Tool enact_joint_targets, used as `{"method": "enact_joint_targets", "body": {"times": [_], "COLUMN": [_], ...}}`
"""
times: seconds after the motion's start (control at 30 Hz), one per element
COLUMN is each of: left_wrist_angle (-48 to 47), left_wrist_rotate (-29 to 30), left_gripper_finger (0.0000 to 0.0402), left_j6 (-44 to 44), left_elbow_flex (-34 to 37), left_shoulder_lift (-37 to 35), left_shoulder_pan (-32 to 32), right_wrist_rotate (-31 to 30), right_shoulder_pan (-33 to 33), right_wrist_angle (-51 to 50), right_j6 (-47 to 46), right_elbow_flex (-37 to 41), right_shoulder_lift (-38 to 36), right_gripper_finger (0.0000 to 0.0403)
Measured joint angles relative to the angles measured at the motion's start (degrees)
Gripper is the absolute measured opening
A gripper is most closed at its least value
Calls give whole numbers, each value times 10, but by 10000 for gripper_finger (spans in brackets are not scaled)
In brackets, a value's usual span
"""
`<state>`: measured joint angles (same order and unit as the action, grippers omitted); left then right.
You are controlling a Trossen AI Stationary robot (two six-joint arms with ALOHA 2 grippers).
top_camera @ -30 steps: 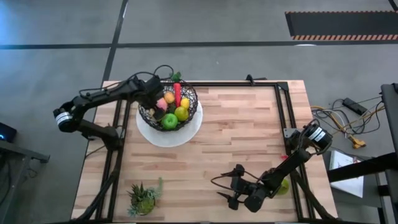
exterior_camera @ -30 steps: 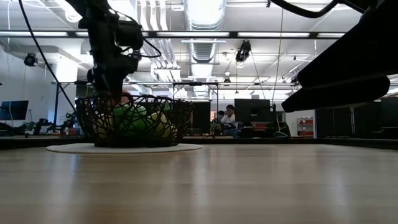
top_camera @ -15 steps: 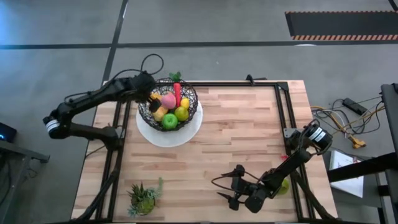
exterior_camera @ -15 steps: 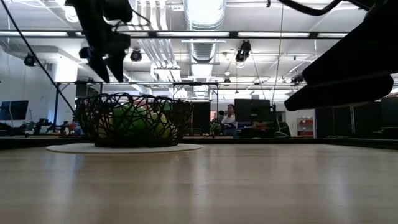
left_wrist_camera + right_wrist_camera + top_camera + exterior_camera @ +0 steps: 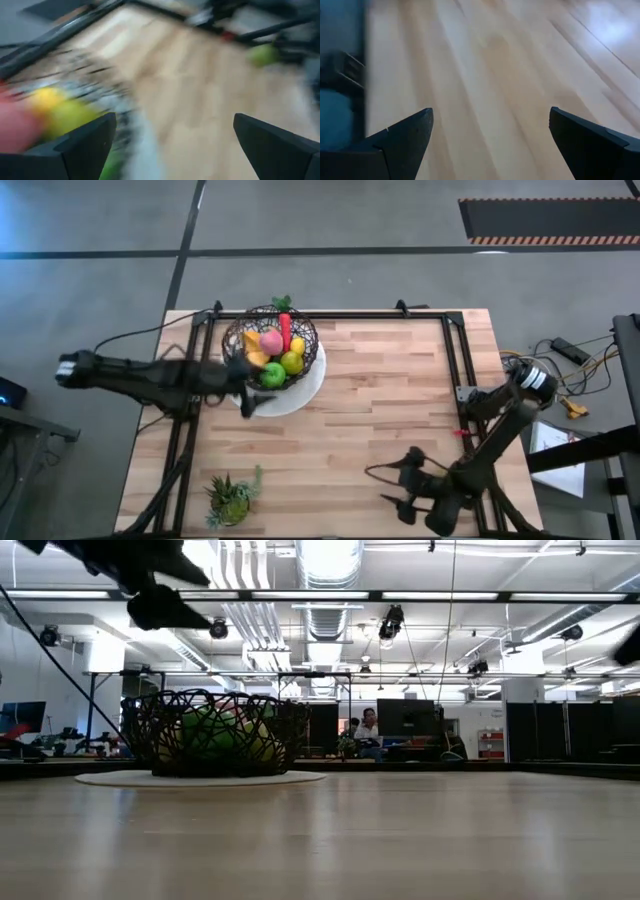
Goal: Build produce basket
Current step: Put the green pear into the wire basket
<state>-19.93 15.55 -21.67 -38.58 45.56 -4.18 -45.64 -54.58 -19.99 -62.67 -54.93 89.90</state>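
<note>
Basket filled, both arms off it with their fingers spread.

High view: the basket (image 5: 271, 350) sits on the white plate (image 5: 300, 392) at the table's (image 5: 390, 400) far left, holding the produce (image 5: 272, 358); the left gripper (image 5: 243, 380) is at its near-left rim, the right gripper (image 5: 405, 482) low near the right front edge.
Low view: the basket (image 5: 213, 733) stands on the plate (image 5: 200, 778).
Left wrist view: fingers (image 5: 75, 145) wide apart, nothing between.
Right wrist view: fingers (image 5: 395, 140) spread over bare wood.
</note>
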Motion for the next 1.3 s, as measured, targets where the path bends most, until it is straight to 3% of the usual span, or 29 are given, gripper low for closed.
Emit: {"method": "enact_joint_targets", "body": {"times": [0.17,0.33,0.57,0.77,1.3], "left_wrist_angle": [249,400,435,435,435], "left_wrist_rotate": [26,75,78,80,80], "left_gripper_finger": [386,386,386,386,386], "left_j6": [-2,0,-1,0,28], "left_elbow_flex": [98,144,136,108,85], "left_shoulder_lift": [18,86,211,290,309], "left_shoulder_pan": [-128,-216,-271,-269,-269], "right_wrist_rotate": [142,303,418,442,523], "right_shoulder_pan": [-9,-9,-17,-18,-24], "right_wrist_angle": [-364,-529,-605,-701,-646], "right_j6": [-215,-278,-309,-307,-306], "right_elbow_flex": [-117,-199,-234,-230,-225], "right_shoulder_lift": [-1,26,74,122,146], "right_gripper_finger": [380,379,379,379,379]}}
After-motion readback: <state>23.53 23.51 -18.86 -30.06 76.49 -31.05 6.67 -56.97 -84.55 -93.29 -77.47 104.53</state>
